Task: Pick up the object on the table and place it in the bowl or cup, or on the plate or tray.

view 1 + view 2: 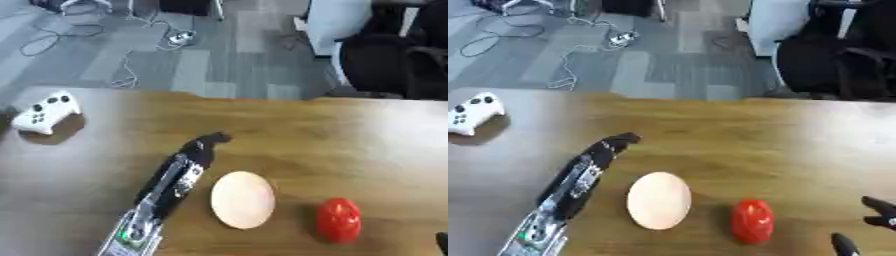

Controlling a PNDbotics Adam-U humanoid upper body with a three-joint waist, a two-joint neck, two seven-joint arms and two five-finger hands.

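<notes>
Two robot hands show. Near the table's (pixel 350 130) front edge sit one red object (pixel 339 220) and one pale round plate (pixel 242 199), just beside each other, the red one closer to the right edge. The right hand (pixel 878 220) peeks in at the front right corner, fingers spread, holding nothing. The left hand (pixel 206 145) points up the table left of the plate; its fingers are stretched forward. One white game controller (pixel 45 113) lies near the far left corner.

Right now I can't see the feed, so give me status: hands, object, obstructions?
Left hand extended over table, holding nothing. Right hand moving at lower right, open. Red object untouched beside pale plate. Nothing between them.
</notes>
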